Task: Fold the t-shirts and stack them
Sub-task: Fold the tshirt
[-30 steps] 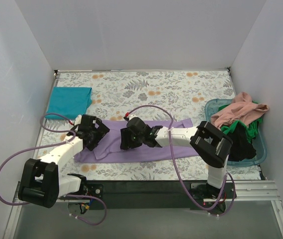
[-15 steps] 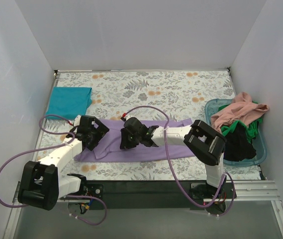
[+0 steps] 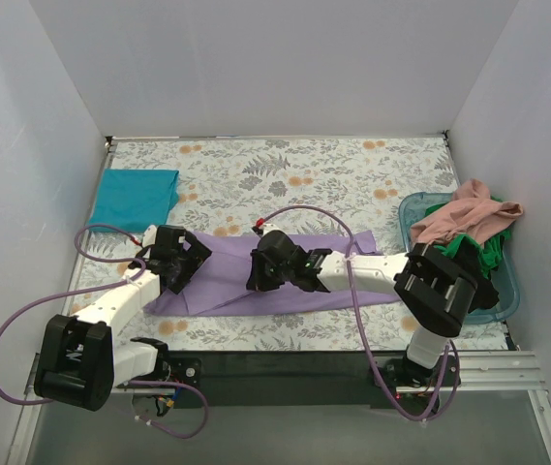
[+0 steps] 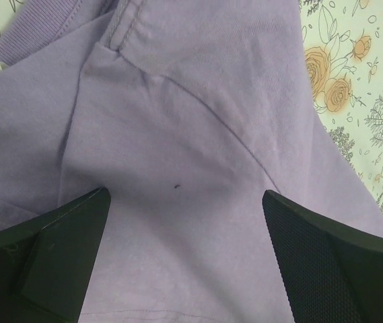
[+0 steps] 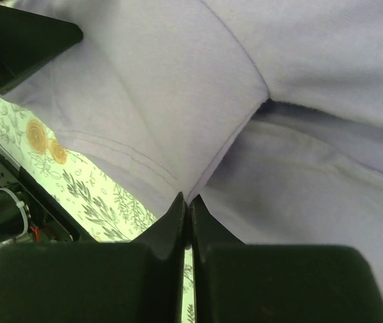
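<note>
A lavender t-shirt [image 3: 225, 276] lies spread across the near middle of the floral cloth. My left gripper [image 3: 184, 260] hovers over its left end, jaws wide open, with only purple fabric [image 4: 178, 121] between the fingers [image 4: 332, 262]. My right gripper [image 3: 261, 274] is at the shirt's middle, shut on a raised fold of the purple fabric [image 5: 299, 168], pinched at the fingertips [image 5: 190, 202]. A folded teal t-shirt [image 3: 137, 197] lies at the far left. Pink [image 3: 469, 219], green [image 3: 494, 254] and black [image 3: 471, 283] t-shirts are heaped in the tub.
The see-through blue tub [image 3: 509, 291] stands at the right edge against the wall. The grey floral cloth [image 3: 294, 174] covers the table. White walls close in left, back and right. Purple cables loop beside both arms.
My right gripper has shut onto a fold of the lavender shirt, and its arm has shifted a little to the right. The left gripper stays open in place.
</note>
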`<action>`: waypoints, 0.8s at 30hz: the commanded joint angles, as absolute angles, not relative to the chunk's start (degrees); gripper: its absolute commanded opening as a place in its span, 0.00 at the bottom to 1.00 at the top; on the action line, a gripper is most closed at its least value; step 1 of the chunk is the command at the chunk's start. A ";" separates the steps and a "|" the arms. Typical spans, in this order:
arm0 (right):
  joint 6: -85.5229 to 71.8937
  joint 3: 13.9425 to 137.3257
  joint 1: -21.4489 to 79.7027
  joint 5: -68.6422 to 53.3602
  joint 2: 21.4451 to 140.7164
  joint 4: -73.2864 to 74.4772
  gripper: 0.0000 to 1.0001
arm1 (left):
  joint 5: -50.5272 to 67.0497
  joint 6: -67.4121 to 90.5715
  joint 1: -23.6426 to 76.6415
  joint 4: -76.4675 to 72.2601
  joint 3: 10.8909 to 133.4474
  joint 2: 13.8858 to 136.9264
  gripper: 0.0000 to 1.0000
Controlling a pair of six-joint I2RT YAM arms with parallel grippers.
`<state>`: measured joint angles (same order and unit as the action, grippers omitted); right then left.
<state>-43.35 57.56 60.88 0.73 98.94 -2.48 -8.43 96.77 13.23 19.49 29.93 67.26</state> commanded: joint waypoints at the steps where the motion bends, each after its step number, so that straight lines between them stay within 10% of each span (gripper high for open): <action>1: -44.82 55.64 61.26 2.63 96.60 -0.09 0.07 | -11.34 96.24 12.83 24.69 28.65 66.71 0.98; 6: -44.39 54.93 61.26 10.51 92.73 6.75 0.27 | -12.30 96.24 12.83 25.58 28.74 66.09 0.98; 8: -44.38 54.58 61.17 14.57 88.87 12.64 0.58 | -12.92 96.33 12.83 26.10 28.83 65.92 0.98; 13: -48.42 45.65 56.09 24.08 75.54 20.91 0.81 | -13.62 96.33 12.83 27.51 29.53 65.74 0.98; 24: -46.41 35.15 26.38 16.71 59.41 21.01 0.68 | -12.57 95.45 12.83 27.33 29.79 64.78 0.98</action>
